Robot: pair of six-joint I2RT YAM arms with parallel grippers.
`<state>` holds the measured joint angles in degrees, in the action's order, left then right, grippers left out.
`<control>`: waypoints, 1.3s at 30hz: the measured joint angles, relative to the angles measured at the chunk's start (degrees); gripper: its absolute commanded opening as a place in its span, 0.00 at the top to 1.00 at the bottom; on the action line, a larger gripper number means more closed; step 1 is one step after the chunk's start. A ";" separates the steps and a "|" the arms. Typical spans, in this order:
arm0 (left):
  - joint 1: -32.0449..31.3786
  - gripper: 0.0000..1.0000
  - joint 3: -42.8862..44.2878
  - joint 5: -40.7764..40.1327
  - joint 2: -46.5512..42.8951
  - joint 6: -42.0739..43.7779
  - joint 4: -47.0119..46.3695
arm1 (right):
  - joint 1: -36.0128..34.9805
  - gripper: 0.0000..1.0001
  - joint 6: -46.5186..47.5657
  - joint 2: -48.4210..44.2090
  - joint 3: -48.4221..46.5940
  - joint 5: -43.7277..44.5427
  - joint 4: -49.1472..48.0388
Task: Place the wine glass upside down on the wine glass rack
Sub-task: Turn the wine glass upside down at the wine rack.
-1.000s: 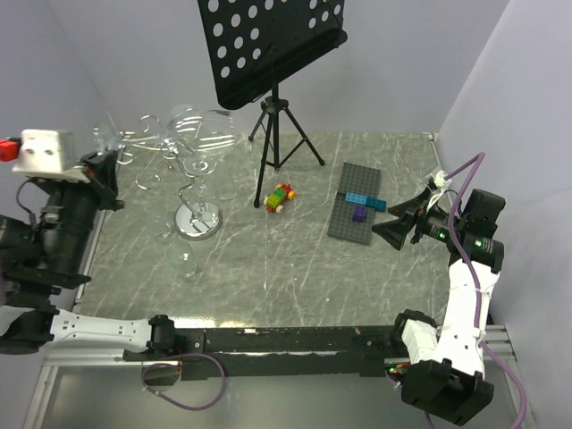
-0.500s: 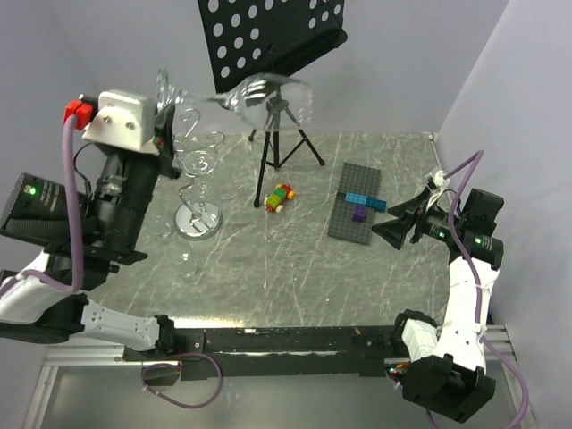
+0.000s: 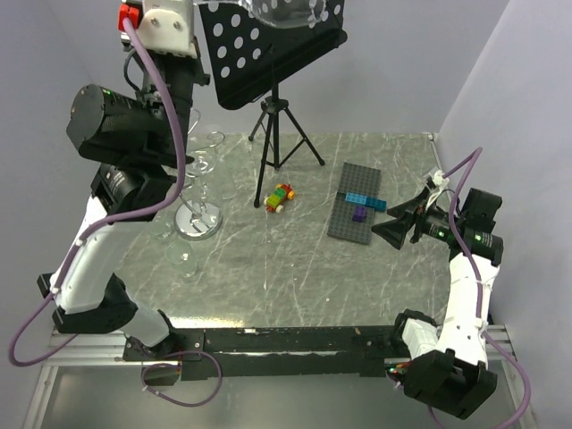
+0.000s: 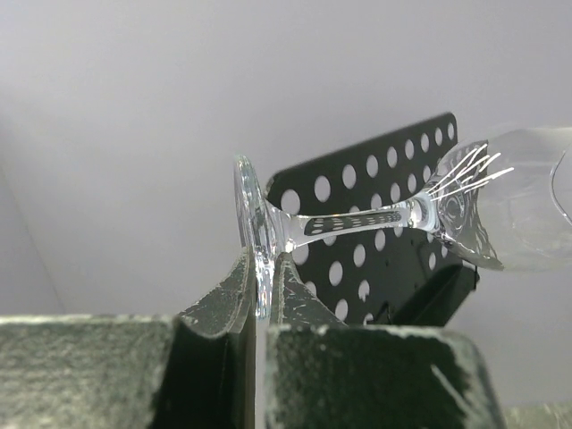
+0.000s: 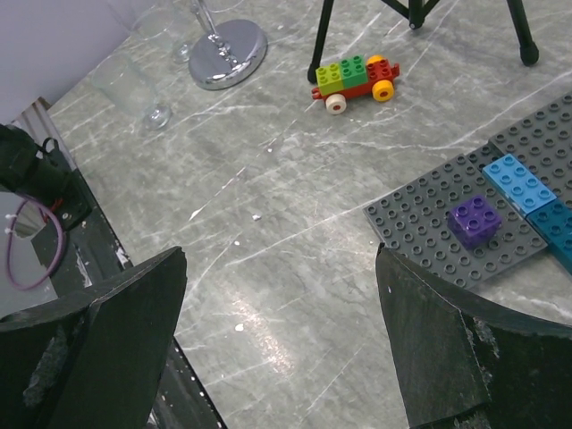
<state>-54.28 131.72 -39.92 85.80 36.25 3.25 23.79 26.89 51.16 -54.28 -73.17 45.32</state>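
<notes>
My left gripper (image 4: 259,279) is shut on the round foot of the clear wine glass (image 4: 357,221). The glass lies sideways, with its stem and bowl pointing right, in front of the black music stand. In the top view the left arm (image 3: 134,125) is raised high at the back left, and the wine glass bowl (image 3: 284,12) is at the top edge. The chrome wine glass rack (image 3: 197,223) stands on the table below it. My right gripper (image 3: 386,223) hovers open and empty near the right edge. The right wrist view shows this gripper (image 5: 281,331) near the grey baseplate.
The black tripod music stand (image 3: 273,54) rises at the back centre. Another clear glass (image 3: 183,259) stands near the rack's base. A small toy car (image 3: 280,197) lies mid-table, and a grey baseplate (image 3: 344,228) with blue and purple bricks lies right of it.
The left arm has swung up from high above the table's left to higher at the back, carrying the wine glass up and right in front of the music stand. The right arm has stayed still.
</notes>
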 measured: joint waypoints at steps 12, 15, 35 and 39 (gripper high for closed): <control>16.20 0.99 3.21 3.93 0.61 -11.15 -4.90 | 0.00 0.07 1.09 1.11 0.00 -0.07 1.14; 20.41 0.99 3.19 3.21 0.55 -14.23 -6.67 | 0.00 0.07 1.20 1.09 0.00 -0.33 1.29; 45.75 0.99 -4.79 0.52 0.35 -33.33 -1.05 | 0.00 0.07 2.62 1.11 0.00 -1.73 3.19; 48.28 0.99 -8.96 0.83 -0.33 -33.97 1.27 | 0.00 0.07 2.89 1.16 0.00 -2.14 3.54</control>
<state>-6.00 122.76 -39.09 85.47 2.28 4.51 23.79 29.78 52.31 -54.28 -75.31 48.86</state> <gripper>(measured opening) 0.062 0.928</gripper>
